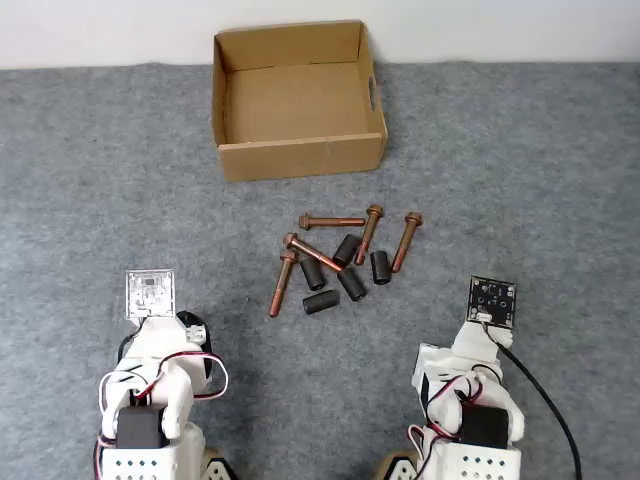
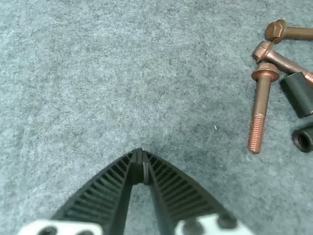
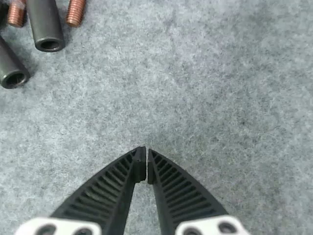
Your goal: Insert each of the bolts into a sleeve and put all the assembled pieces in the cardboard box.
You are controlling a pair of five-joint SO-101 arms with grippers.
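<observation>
Several copper bolts (image 1: 283, 284) and several black sleeves (image 1: 321, 301) lie loose in a cluster on the grey carpet, all apart from one another's bores. The open cardboard box (image 1: 300, 158) stands behind them with nothing inside. My left gripper (image 2: 142, 160) is shut and holds nothing, low over bare carpet to the left of the cluster; three bolts (image 2: 259, 112) and two sleeves (image 2: 298, 93) lie off to its side. My right gripper (image 3: 146, 157) is shut with nothing in it, near the cluster's right side, with two sleeves (image 3: 46, 24) ahead of it.
Grey carpet (image 1: 520, 180) covers the whole table, with open room on both sides of the parts and the box. A white wall edge (image 1: 100, 30) runs behind the box. Both arm bases (image 1: 150, 420) sit at the front edge.
</observation>
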